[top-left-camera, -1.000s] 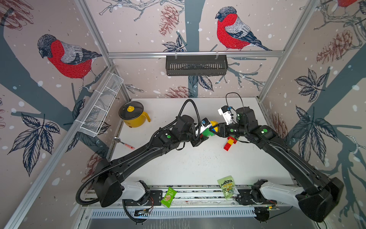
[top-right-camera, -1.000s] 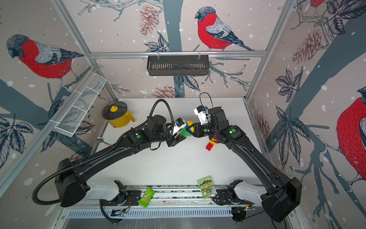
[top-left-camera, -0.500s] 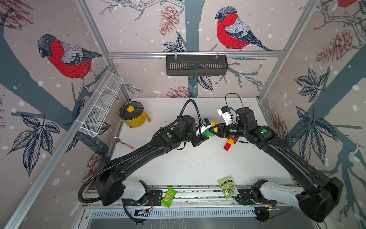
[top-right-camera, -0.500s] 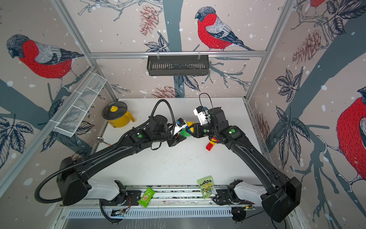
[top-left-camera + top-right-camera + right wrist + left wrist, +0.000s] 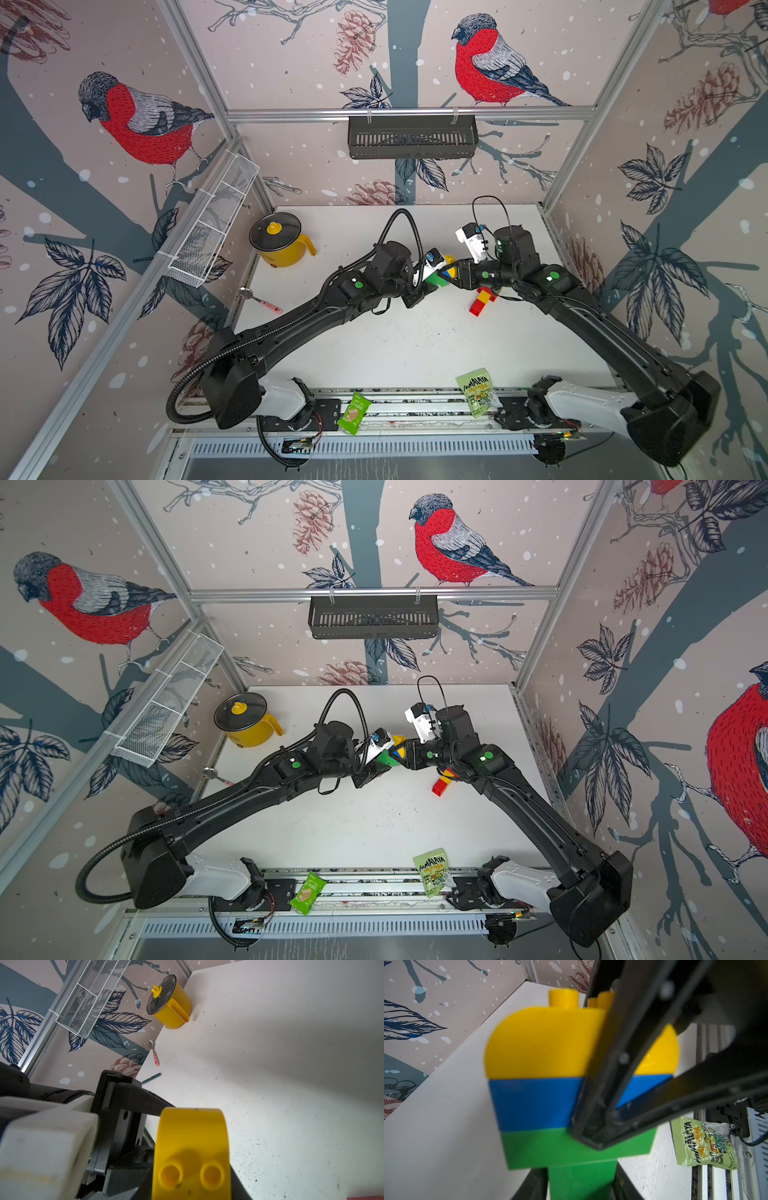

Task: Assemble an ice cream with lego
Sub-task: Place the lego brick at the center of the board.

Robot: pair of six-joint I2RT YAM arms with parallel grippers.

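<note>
Joining lego stack: left pincer grips its green base, right pincer its yellow top; next likely a straight squeeze.

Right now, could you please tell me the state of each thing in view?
lego stack: green, blue, yellow joined; held aloft.
left claw: shut on the stack's green base.
right claw: shut on the stack's upper bricks.
red-and-yellow bricks: lying down, ungripped.
yellow pot: upright, lid on.
spoon: lying flat.
</note>
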